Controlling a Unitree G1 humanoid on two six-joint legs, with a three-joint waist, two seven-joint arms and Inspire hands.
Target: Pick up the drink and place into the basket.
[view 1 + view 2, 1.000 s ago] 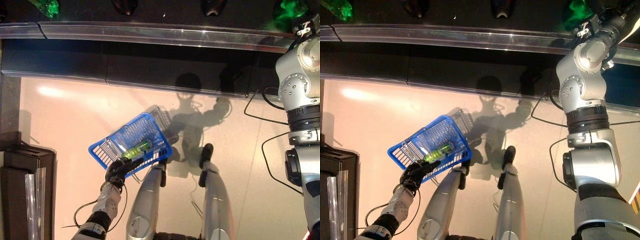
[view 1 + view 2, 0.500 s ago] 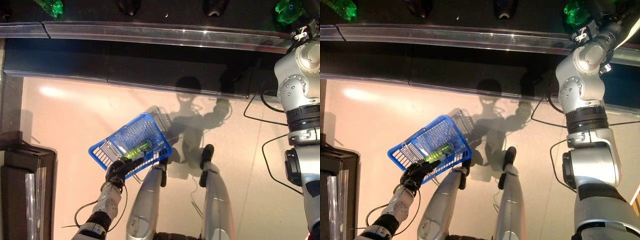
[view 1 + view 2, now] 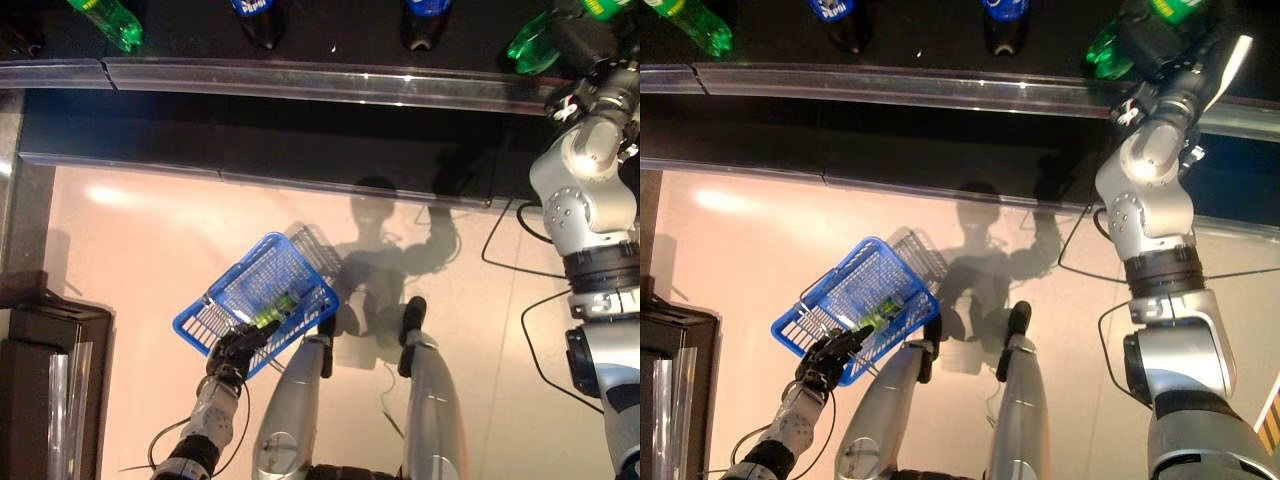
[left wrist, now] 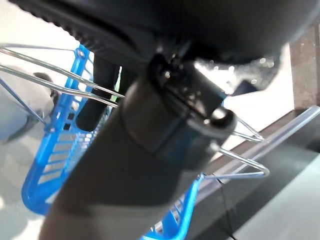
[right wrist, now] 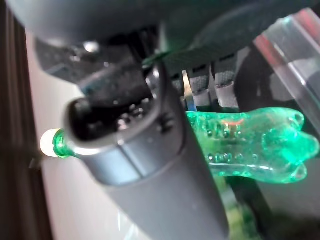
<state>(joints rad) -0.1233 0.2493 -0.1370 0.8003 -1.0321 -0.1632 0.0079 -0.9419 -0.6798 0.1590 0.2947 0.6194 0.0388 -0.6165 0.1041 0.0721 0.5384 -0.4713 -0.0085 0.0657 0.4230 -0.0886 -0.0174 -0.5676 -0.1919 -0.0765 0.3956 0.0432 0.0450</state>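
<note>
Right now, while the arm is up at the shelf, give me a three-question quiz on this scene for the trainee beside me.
1. True or false: the right hand is curled round a green bottle at the shelf.
2. What does the left hand hold? A. the blue basket by its wire handle B. a blue-capped bottle C. nothing
3. Fill in: lying inside the basket there is already a ______ bottle.

Key: 1 true. 2 A. 3 green.
</note>
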